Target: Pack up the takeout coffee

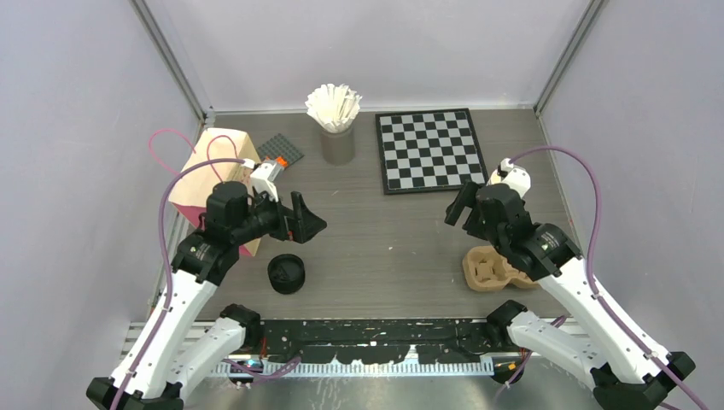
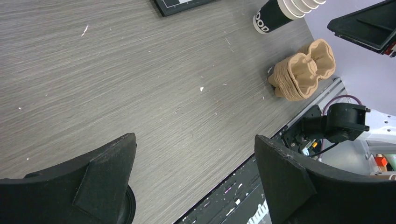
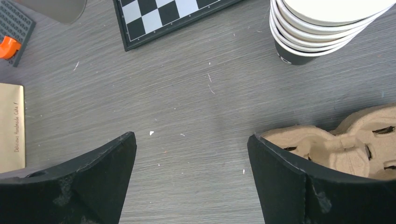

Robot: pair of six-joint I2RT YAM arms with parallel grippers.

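Fingers of the left gripper (image 2: pixel 195 136) and right gripper (image 3: pixel 191 136) are held wide apart, nothing gripped, above the table (image 1: pixel 384 248). Nested cups (image 1: pixel 335 120) are stood at the right, by the chessboard's near corner. Black lids (image 1: pixel 286 273) are stacked near the left gripper, and the carrier (image 1: pixel 491 269) is set by the right. Packing is judged not yet begun. One cup must next be separated from the stack without the rest being lifted.

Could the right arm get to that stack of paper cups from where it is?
Probably yes. The stack of cups stands close ahead of the open right gripper, with only bare table between them.
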